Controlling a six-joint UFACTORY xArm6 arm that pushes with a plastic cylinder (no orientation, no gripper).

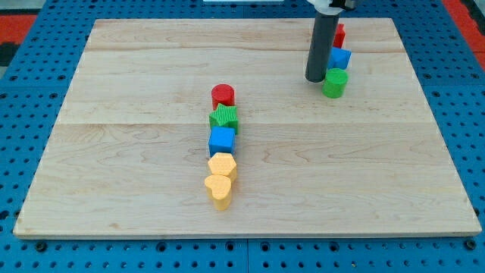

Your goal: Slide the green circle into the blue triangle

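The green circle (pixel 335 83) stands at the view's upper right, touching the blue triangle (pixel 340 58) just above it. A red block (pixel 339 34) sits above the blue triangle, partly hidden by the rod. My tip (pixel 315 79) rests on the board just left of the green circle, close to it or touching it.
A column of blocks stands in the board's middle: red circle (pixel 223 95), green star (pixel 224 117), blue cube (pixel 222 139), yellow hexagon (pixel 223 164), yellow heart (pixel 218 187). The wooden board (pixel 114 152) lies on a blue pegboard.
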